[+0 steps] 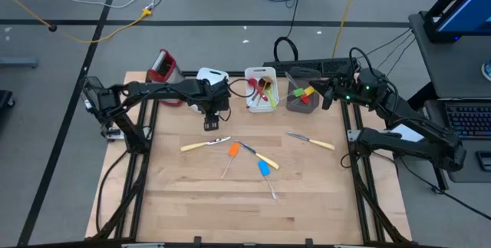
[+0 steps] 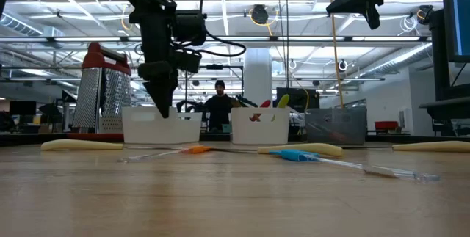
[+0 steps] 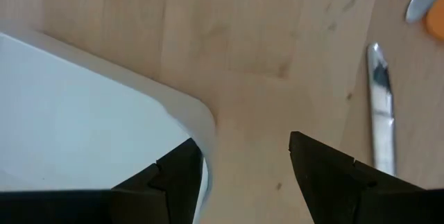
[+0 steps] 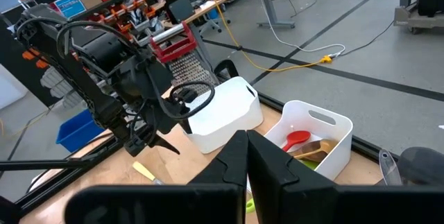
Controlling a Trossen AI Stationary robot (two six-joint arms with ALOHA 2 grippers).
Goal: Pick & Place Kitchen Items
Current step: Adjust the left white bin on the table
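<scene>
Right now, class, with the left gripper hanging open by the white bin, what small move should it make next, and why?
Probably swing the left gripper forward and down toward the cream-handled knife. Its fingers are open and empty beside the white bin, and that knife is the nearest loose utensil. The right gripper waits shut over the grey cup.

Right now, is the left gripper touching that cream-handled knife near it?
Apart. The left wrist view shows the left gripper open beside the white bin, with bare wood between its fingers and the knife.

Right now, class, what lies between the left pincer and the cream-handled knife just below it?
Only bare wooden table lies between the left pincer and the knife, seen in the high view.
</scene>
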